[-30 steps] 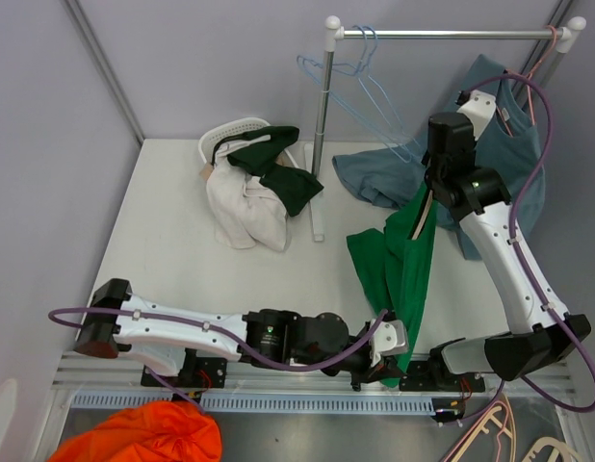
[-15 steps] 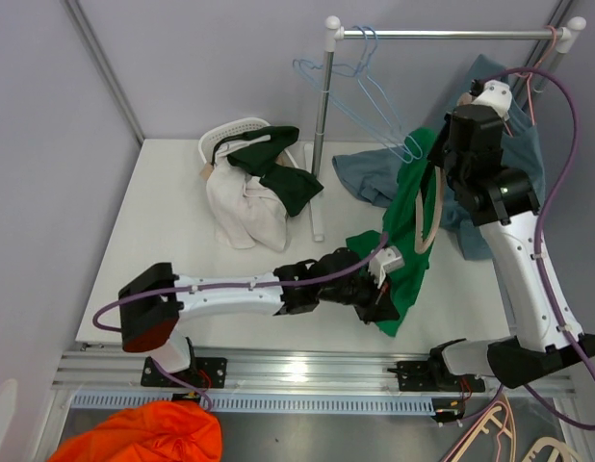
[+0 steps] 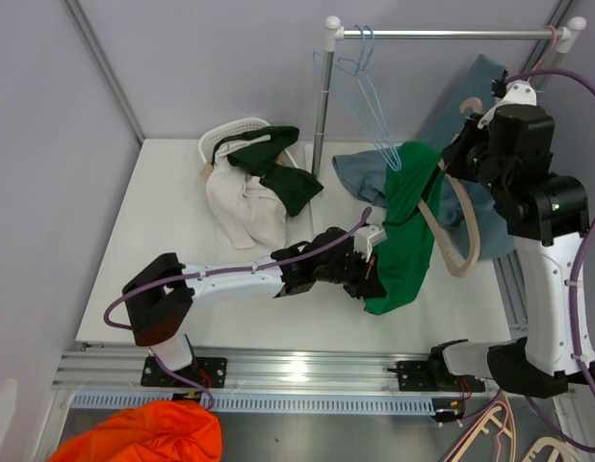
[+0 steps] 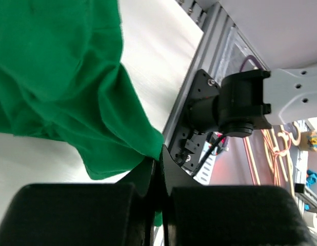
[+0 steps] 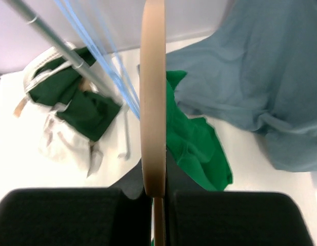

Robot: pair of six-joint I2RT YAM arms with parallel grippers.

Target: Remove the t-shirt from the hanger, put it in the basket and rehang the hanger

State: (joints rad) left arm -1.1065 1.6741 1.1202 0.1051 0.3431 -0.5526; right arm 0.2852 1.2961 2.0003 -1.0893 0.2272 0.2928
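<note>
A bright green t-shirt (image 3: 405, 231) hangs from a beige wooden hanger (image 3: 459, 223) held up at the right. My right gripper (image 3: 461, 159) is shut on the hanger (image 5: 153, 97), which runs straight up the right wrist view with the green shirt (image 5: 192, 143) below it. My left gripper (image 3: 375, 279) is shut on the shirt's lower hem, low over the table. In the left wrist view the green cloth (image 4: 66, 82) is pinched between the closed fingers (image 4: 148, 184).
A clothes rail (image 3: 442, 35) with blue wire hangers (image 3: 360, 77) stands at the back. A grey-blue garment (image 3: 375, 173) lies under it. A white basket (image 3: 242, 130) with dark green and white clothes sits at the back left. An orange cloth (image 3: 143, 438) lies below the table's front edge.
My right arm has lifted the hanger up. My left gripper has moved from the front edge inward and down, keeping hold of the shirt's hem.
</note>
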